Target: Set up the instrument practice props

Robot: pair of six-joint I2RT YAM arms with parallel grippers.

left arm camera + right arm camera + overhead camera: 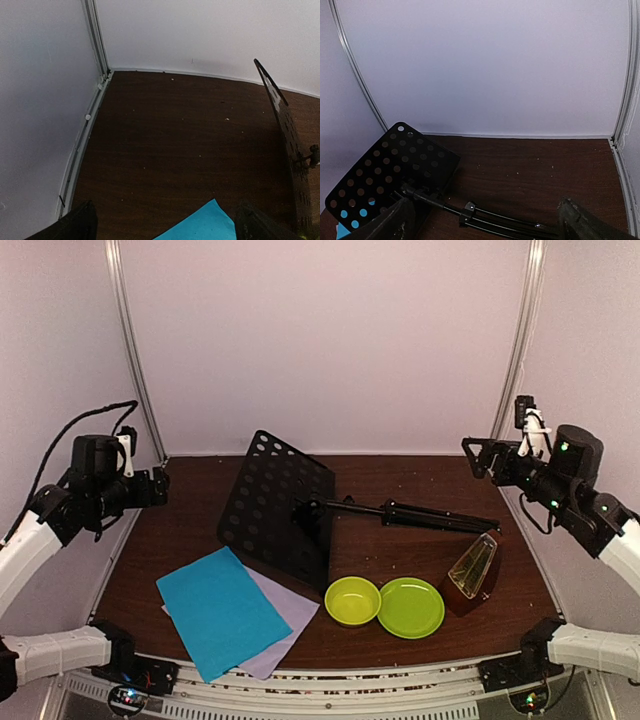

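Observation:
The black perforated music stand (275, 505) lies on its side on the brown table, its folded legs (430, 517) stretching right. In front of it, a cyan sheet (222, 610) overlaps a pale lilac sheet (290, 615). The brown pyramid metronome (473, 570) stands at the right. My left gripper (158, 487) hovers open above the table's left edge, with only the cyan corner (200, 226) and the stand's edge (287, 135) in its wrist view. My right gripper (473, 452) hangs open at the far right, with the stand's pole (495, 220) and plate (390, 170) in its wrist view.
A lime-green bowl (352, 600) and a lime-green plate (411, 607) sit side by side near the front edge, between the sheets and the metronome. White walls close the table on three sides.

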